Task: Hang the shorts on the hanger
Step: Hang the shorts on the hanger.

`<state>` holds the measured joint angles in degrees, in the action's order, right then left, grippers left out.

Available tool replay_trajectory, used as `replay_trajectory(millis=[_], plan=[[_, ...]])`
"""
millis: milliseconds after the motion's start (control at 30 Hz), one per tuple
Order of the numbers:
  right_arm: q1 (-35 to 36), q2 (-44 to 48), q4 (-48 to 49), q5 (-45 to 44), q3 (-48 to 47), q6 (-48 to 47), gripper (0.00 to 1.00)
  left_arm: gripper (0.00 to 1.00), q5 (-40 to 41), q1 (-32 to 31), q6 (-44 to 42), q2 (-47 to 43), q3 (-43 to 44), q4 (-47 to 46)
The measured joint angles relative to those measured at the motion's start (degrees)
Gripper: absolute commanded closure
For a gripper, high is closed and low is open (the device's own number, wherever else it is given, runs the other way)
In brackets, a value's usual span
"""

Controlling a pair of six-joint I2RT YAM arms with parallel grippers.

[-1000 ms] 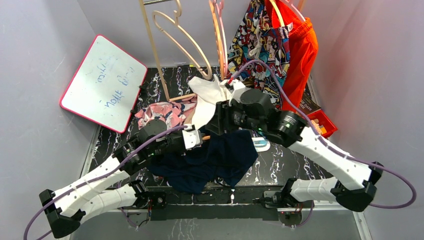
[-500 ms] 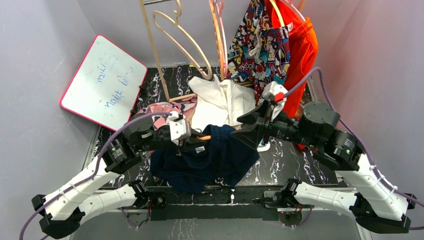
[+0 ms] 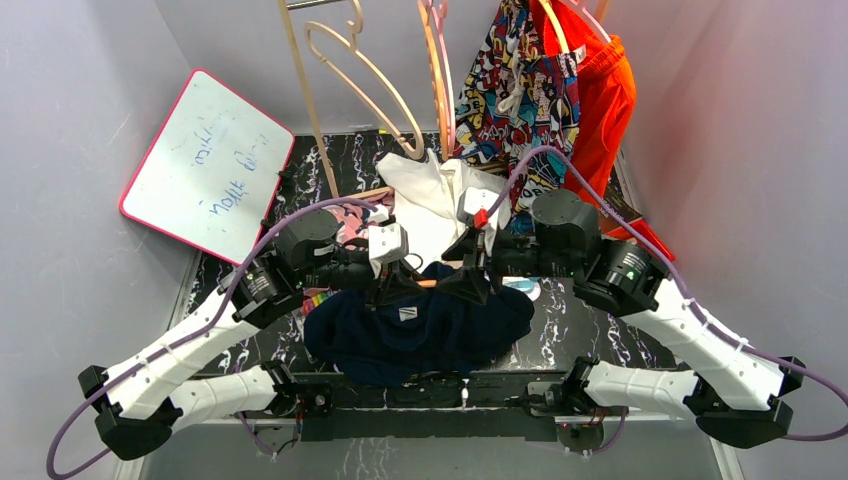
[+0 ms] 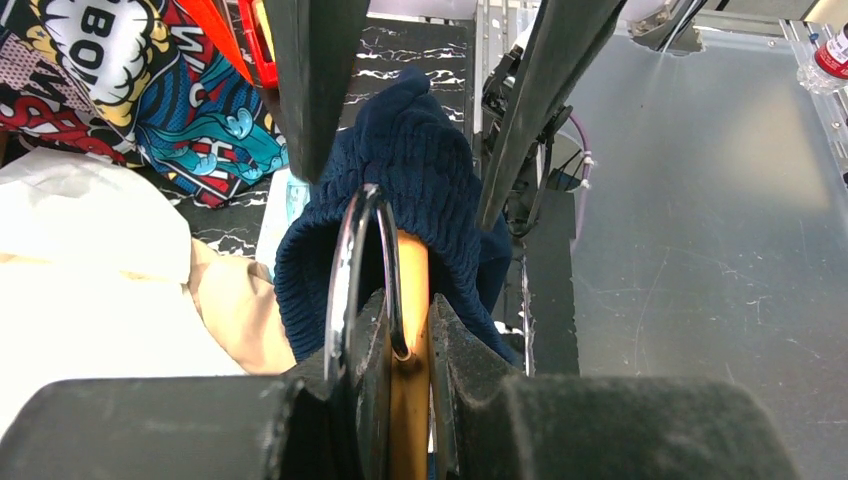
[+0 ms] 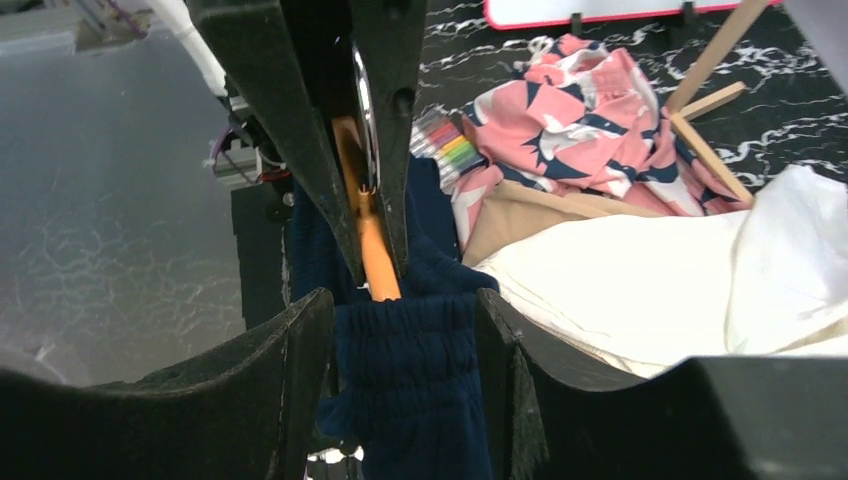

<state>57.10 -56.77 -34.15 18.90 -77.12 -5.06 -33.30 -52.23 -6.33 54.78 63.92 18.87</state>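
Observation:
The navy shorts [image 3: 420, 330] hang draped over the orange-tan hanger [image 3: 426, 283] above the table's near middle. My left gripper [image 3: 400, 285] is shut on the hanger [image 4: 410, 400] just below its metal hook [image 4: 352, 260]. The shorts [image 4: 420, 170] cover the hanger arm beyond it. My right gripper [image 3: 463, 268] faces the left one. In the right wrist view it [image 5: 402, 305] is open, its fingers [image 5: 300, 390] on either side of the gathered waistband [image 5: 410, 380], where the hanger arm [image 5: 375, 260] goes into the fabric. The rest of the hanger is hidden under the shorts.
A white cloth [image 3: 440, 200] and a pink patterned garment [image 5: 570, 110] lie behind the grippers, with markers [image 5: 450, 150] beside them. Pale beige hangers [image 3: 350, 70], a pink hanger [image 3: 436, 60], comic-print shorts [image 3: 515, 95] and orange shorts [image 3: 605, 100] hang at the back. A whiteboard [image 3: 205, 165] leans at the left.
My right gripper pulled away to the right, then came back to the waistband at the hanger's end. My left gripper rose with the hanger. The shorts now hang spread wider.

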Motion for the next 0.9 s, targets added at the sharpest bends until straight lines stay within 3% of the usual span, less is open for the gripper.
replay_trajectory(millis=[267,367,433,500,533,600,667,767,833,900], plan=[[0.00,-2.21,-1.97,2.69,2.03,-2.12,0.47,1.00,-0.33,0.00,-0.02,0.31,2.45,0.09],[0.00,-2.01,-1.81,2.67,2.69,-2.71,0.68,1.00,-0.70,0.00,0.00,0.72,2.80,0.07],[0.00,-1.99,-1.99,2.89,2.95,-3.02,0.95,1.00,-0.92,0.00,-0.02,1.27,3.10,0.04],[0.11,-1.73,-2.54,4.83,3.08,-4.59,1.00,1.00,-2.69,0.28,-0.17,1.62,3.37,0.68],[0.42,-1.27,-2.69,5.51,3.41,-5.14,1.00,0.93,-3.52,0.28,-0.11,1.62,3.39,0.92],[0.79,-0.02,-2.03,5.60,4.42,-4.94,1.00,0.55,-3.76,0.04,0.00,1.64,3.45,0.63],[0.76,1.22,-0.39,4.22,5.73,-4.11,1.00,0.34,-2.84,-0.02,-0.04,1.64,3.43,-0.04],[0.33,3.04,1.09,0.28,8.15,-2.49,1.00,0.18,-0.94,0.11,0.55,0.26,3.06,-1.42],[0.15,4.17,1.55,-1.53,9.53,-1.90,1.00,0.03,0.04,0.11,0.72,-1.79,2.21,-1.97],[0.15,5.05,1.75,-2.73,10.27,-1.31,1.00,0.02,0.79,0.13,0.59,-3.89,1.53,-1.88]])
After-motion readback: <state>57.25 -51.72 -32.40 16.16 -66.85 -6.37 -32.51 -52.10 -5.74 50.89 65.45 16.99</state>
